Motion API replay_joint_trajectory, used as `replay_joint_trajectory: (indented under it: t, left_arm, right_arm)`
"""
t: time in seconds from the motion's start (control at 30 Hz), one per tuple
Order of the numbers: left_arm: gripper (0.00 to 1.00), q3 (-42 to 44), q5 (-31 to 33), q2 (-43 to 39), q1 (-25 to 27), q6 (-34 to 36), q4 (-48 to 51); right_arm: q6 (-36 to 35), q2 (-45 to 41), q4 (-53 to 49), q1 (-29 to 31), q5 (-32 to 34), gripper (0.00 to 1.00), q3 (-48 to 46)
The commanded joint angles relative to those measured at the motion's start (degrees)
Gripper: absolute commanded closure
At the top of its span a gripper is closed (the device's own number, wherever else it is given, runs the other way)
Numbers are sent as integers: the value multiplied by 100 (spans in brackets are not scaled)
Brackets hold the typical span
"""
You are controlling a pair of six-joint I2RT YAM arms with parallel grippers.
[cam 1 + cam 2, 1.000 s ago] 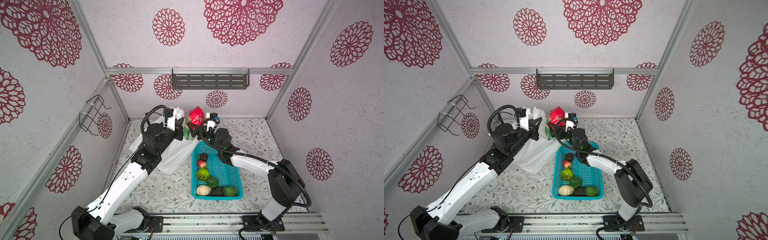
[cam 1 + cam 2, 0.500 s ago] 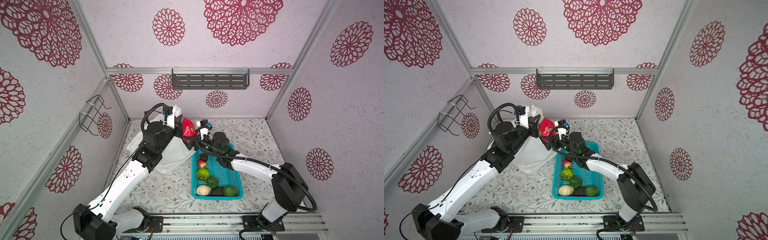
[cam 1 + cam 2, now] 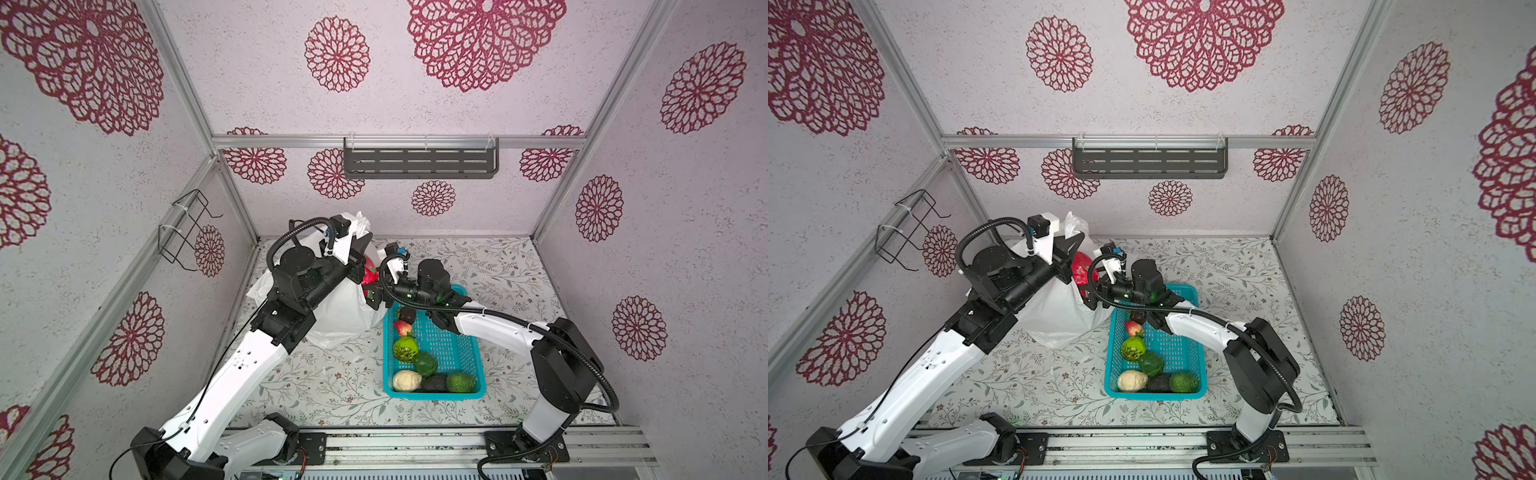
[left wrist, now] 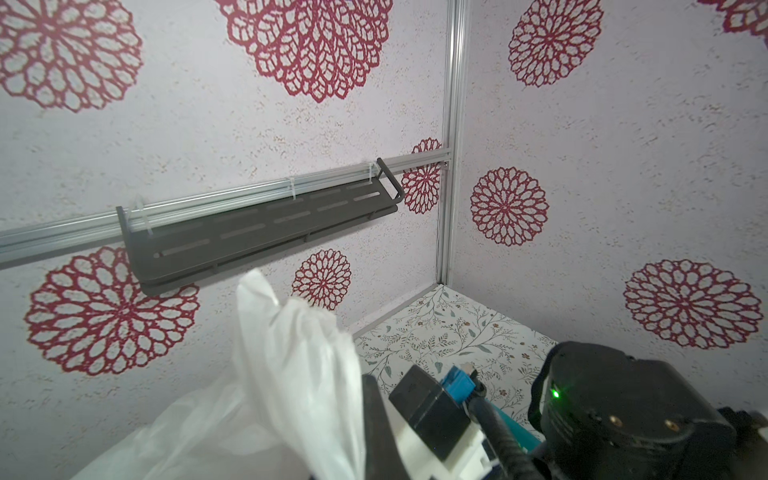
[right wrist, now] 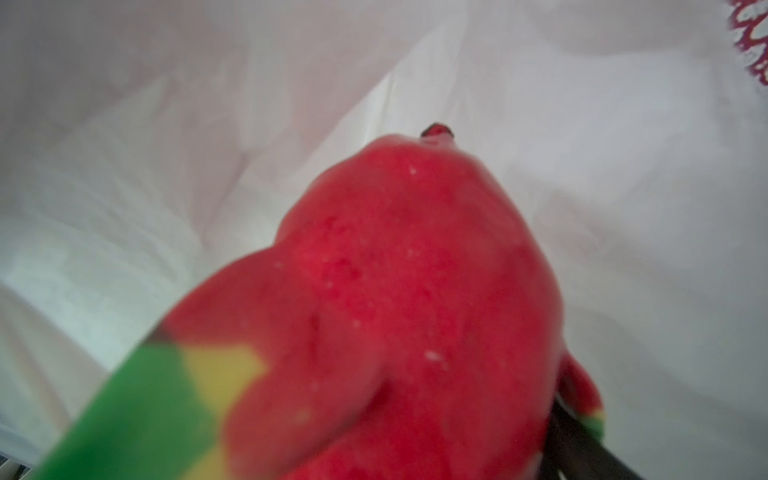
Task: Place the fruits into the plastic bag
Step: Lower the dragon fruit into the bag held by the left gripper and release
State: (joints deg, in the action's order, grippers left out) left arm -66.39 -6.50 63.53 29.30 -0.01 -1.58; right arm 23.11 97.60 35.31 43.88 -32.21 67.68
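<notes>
- The left pincer (image 3: 362, 237) is closed on the top edge of the plastic bag (image 3: 338, 309) and holds it raised over the far left part of the bench (image 3: 332, 388).
- In the left wrist view the plastic bag (image 4: 291, 332) stands up in a crinkled white peak, with the grey shelf (image 4: 257, 224) on the far wall behind it.
- The right pincer (image 3: 371, 287) grips the dragon fruit (image 3: 369, 270), jaws wide around it, at the bag's mouth just right of the left pincer.
- In the right wrist view the dragon fruit (image 5: 395, 291) fills the middle, red with a green and yellow tip, and white bag film lies all round it.
- The turquoise basket (image 3: 453, 345) stands on the bench right of the bag. Whether its far left corner touches the bag, I cannot tell.
- Along the basket's left side, far to near, lie a dark fruit (image 3: 407, 315), a small red fruit (image 3: 403, 328), a bumpy green fruit (image 3: 406, 348) and a smooth green fruit (image 3: 426, 363).
- Along its near wall, left to right, lie a cream-yellow fruit (image 3: 406, 380), a dark avocado (image 3: 434, 383) and a green avocado (image 3: 460, 382).
</notes>
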Motion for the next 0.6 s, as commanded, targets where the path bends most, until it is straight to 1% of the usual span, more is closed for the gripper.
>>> replay_joint_trajectory:
  t: [0.0,0.07,0.13,0.2,0.27,0.33,0.43,0.57]
  left_arm:
    - [100,232,288,-284,-27,304,158]
    - [100,377,660,-395,-21,317,173]
    - [100,487,1079,-468,-2,334,164]
    - [100,600,1242,-507,23,359,24]
    - [100,771,1265,-543,64,431,-294]
    - [100,898,1214,-537,93,509,-573]
    - [100,900,1118,-421,119,514,-644]
    - [100,947,863,-306,173,499,-773]
  right_arm:
    - [97,-390,623,-215,-71,69,12]
    - [113,-417,555,-270,17,69,-35]
    - [-35,-426,317,-274,106,69,-15]
    - [-117,-392,129,-257,130,70,17]
    - [-235,-357,-63,-221,84,70,58]
    - [-534,-302,-479,-127,-19,70,187]
    - [-976,-188,-1163,-5,-295,71,462]
    - [-1064,92,-1572,58,-540,70,786]
